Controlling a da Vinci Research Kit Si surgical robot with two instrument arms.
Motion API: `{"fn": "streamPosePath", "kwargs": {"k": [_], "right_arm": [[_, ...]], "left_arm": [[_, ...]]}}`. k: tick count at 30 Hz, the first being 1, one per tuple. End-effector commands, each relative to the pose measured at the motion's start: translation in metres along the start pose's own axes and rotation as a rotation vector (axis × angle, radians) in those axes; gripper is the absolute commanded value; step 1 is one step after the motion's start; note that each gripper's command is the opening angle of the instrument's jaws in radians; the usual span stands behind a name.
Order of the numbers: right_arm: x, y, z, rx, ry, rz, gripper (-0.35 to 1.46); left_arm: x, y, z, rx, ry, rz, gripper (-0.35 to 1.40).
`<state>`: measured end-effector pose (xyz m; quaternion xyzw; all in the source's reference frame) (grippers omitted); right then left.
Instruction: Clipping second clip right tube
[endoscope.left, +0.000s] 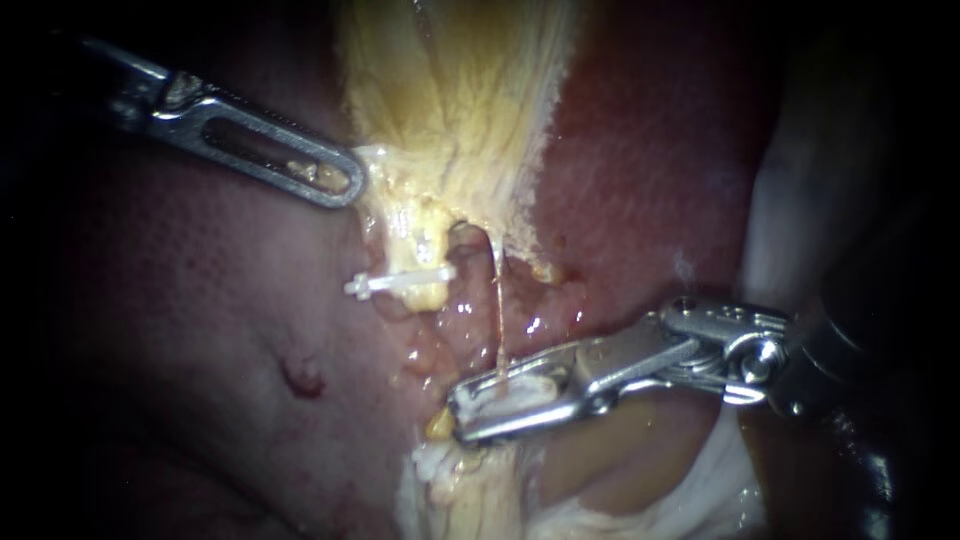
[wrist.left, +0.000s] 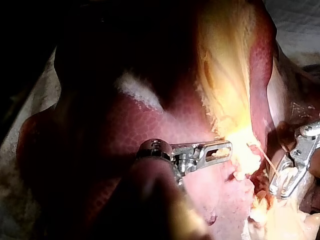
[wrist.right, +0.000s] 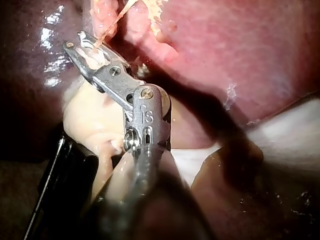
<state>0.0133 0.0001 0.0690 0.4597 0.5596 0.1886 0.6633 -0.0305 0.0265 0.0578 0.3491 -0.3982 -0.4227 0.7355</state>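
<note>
A thin pale right tube (endoscope.left: 497, 310) runs down from the yellow gallbladder (endoscope.left: 450, 100) into my right instrument (endoscope.left: 462, 410). Its jaws hold a white clip (endoscope.left: 515, 392) and close around this tube. In the right wrist view the same jaws (wrist.right: 75, 47) carry the white clip, with the tube (wrist.right: 112, 22) entering between them. To the left, a thicker yellowish left tube (endoscope.left: 420, 250) bears a white clip (endoscope.left: 400, 283) set across it. My left instrument (endoscope.left: 345, 185) lies shut on the gallbladder's edge, also seen in the left wrist view (wrist.left: 227, 148).
Reddish liver (endoscope.left: 180, 330) fills the left and lower field, with a small dark red spot (endoscope.left: 303, 378). More liver (endoscope.left: 640, 150) lies behind the tubes. Pale cloth (endoscope.left: 790, 200) shows at the right. Whitish tissue (endoscope.left: 432, 462) sits just below my right instrument's jaws.
</note>
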Motion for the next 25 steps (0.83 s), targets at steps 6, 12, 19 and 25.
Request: {"fn": "streamPosePath", "kwargs": {"k": [6, 12, 19, 25], "right_arm": [[0.0, -0.0001, -0.0003, 0.014, -0.01, 0.037, -0.35], [-0.0001, -0.0003, -0.0006, 0.003, -0.027, 0.049, -0.35], [-0.0002, -0.0003, -0.0007, -0.003, -0.041, 0.05, -0.35], [-0.0003, -0.0003, -0.0007, -0.005, -0.044, 0.049, -0.35]], "left_arm": [[0.0, 0.0, 0.0, 0.0, 0.0, 0.0, -0.35], [0.0, 0.0, 0.0, 0.0, 0.0, 0.0, -0.35], [0.0, 0.0, -0.0001, 0.0, 0.0, 0.001, -0.35], [0.0, 0.0, -0.0001, 0.0, 0.0, 0.001, -0.35]]}}
